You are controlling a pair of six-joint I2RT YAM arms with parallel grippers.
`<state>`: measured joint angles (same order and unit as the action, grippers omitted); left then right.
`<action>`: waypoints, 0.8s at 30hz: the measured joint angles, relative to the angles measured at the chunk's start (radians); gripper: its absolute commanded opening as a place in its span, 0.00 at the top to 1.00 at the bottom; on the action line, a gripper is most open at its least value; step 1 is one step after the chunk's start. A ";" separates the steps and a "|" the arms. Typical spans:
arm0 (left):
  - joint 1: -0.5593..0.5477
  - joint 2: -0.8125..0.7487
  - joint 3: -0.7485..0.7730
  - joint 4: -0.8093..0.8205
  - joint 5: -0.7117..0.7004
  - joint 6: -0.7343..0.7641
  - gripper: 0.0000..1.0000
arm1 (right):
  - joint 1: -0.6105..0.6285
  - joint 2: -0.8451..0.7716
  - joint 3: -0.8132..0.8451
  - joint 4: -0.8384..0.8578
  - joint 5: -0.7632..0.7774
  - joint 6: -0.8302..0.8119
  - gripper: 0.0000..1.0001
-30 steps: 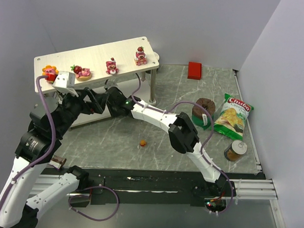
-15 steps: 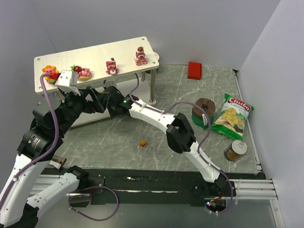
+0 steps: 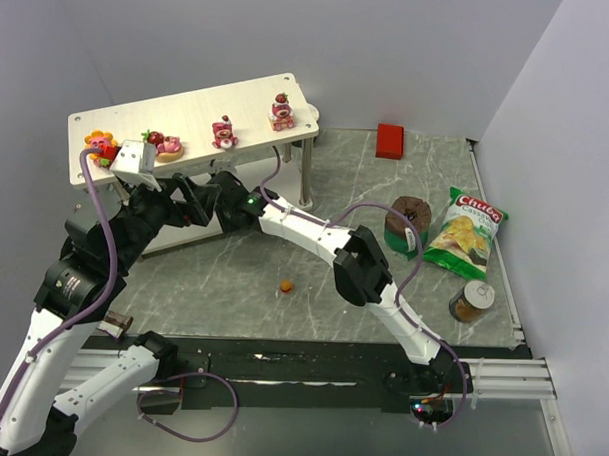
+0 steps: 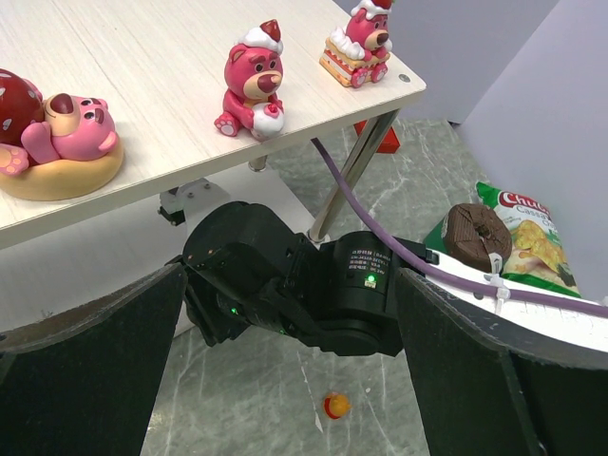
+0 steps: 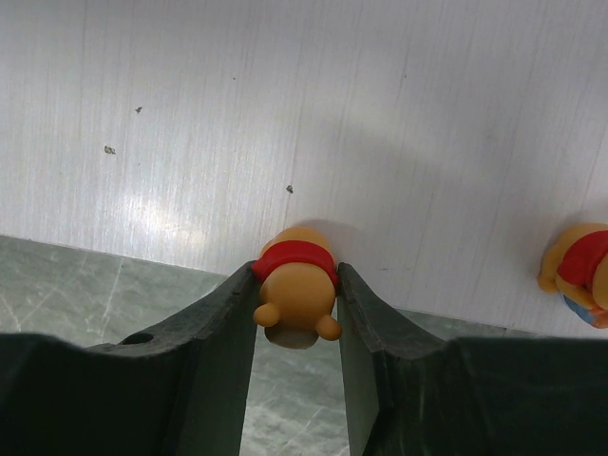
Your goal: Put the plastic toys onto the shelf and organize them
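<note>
The shelf (image 3: 193, 112) stands at the back left. On its top board sit the orange flower-faced toy (image 3: 99, 141) and three pink strawberry bears (image 3: 165, 143) (image 3: 225, 132) (image 3: 282, 111). My right gripper (image 5: 295, 277), reaching in under the top board, is shut on a small orange bear (image 5: 295, 285) just above the lower white board (image 5: 285, 114). A second small orange bear (image 5: 579, 271) rests on that board to the right. A third (image 3: 286, 284) lies on the marble table. My left gripper (image 4: 290, 275) hangs open and empty at the shelf's front edge, above the right arm's wrist.
A red block (image 3: 390, 140) lies at the back. A brown-and-green cylinder (image 3: 409, 224), a green chips bag (image 3: 467, 234) and a small jar (image 3: 471, 302) stand on the right. The shelf's metal leg (image 3: 308, 173) is beside the right arm.
The right arm has edged slightly left and the left arm slightly right, then both held still. The right gripper's hold on the small orange bear is unchanged, and the left stays open.
</note>
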<state>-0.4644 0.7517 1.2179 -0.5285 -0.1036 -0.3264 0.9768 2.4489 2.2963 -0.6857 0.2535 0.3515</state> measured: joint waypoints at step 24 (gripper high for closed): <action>0.000 -0.002 0.000 0.000 0.000 0.000 0.04 | -0.028 0.032 0.062 -0.023 -0.054 0.029 0.43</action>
<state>-0.4644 0.7498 1.2179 -0.5285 -0.1036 -0.3267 0.9489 2.4809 2.3581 -0.7090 0.1997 0.3801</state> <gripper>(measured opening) 0.966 0.558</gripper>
